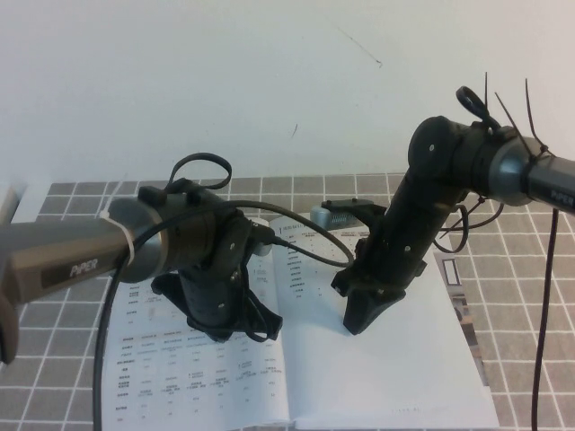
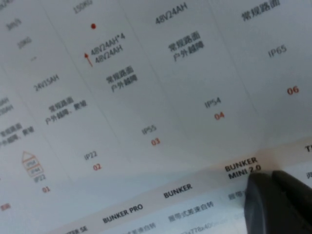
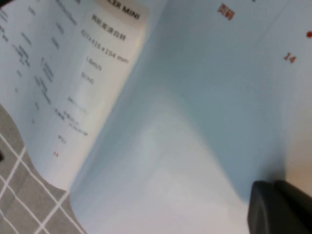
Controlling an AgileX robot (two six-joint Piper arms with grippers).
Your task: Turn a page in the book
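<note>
The book (image 1: 296, 359) lies open flat on the grey checked cloth (image 1: 72, 296) before me, a large thin white booklet with tables of small print on its left leaf and a nearly blank right leaf. My right pincer (image 1: 358, 323) points down onto the page (image 1: 377, 359) near the spine, its fingers (image 3: 280, 207) clenched together, tips pressed to the glossy sheet, which curves up beside them. My left pincer (image 1: 225, 328) rests on the printed left leaf, fingers (image 2: 278, 202) closed together against the paper.
</note>
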